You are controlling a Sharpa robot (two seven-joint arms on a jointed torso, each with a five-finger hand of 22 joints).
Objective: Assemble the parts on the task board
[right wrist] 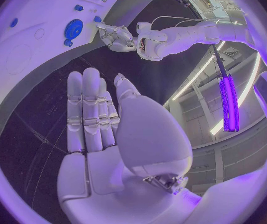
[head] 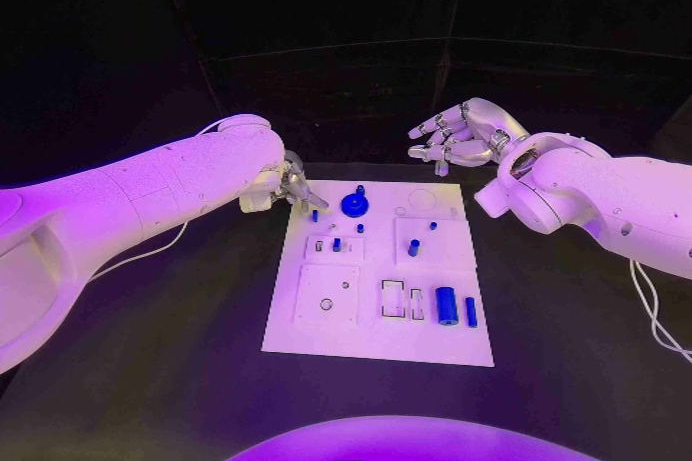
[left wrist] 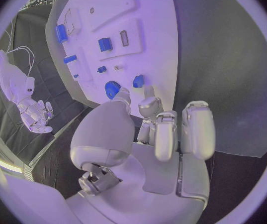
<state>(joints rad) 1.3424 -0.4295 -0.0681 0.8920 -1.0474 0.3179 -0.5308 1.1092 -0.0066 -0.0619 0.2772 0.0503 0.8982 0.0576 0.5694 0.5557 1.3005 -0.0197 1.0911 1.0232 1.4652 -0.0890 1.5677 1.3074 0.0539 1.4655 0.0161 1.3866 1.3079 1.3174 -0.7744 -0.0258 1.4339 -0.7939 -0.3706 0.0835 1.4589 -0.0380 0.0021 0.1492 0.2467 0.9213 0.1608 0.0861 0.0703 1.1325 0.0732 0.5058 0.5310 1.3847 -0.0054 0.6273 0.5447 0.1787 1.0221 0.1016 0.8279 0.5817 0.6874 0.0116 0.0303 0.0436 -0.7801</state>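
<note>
Fingers (left wrist: 150, 106) of the left hand (head: 289, 189) reach down onto the far left corner of the task board (head: 378, 336), their tips touching or nearly touching the white plate beside a small blue part (left wrist: 138, 80); whether they pinch anything I cannot tell, since the tips are partly hidden by the thumb. Just beside them on the board stands a round blue gear-like part (head: 355, 202), with smaller blue pegs (head: 414, 246) scattered toward the middle and a blue cylinder (head: 447, 306) lying near the right edge next to a thin blue pin (head: 472, 312). Well apart from the board, the right hand (head: 459, 133) hovers above the dark desk (head: 144, 381) beyond the board's far right corner, its fingers (right wrist: 90, 109) held loosely bent and close together, holding nothing.
</note>
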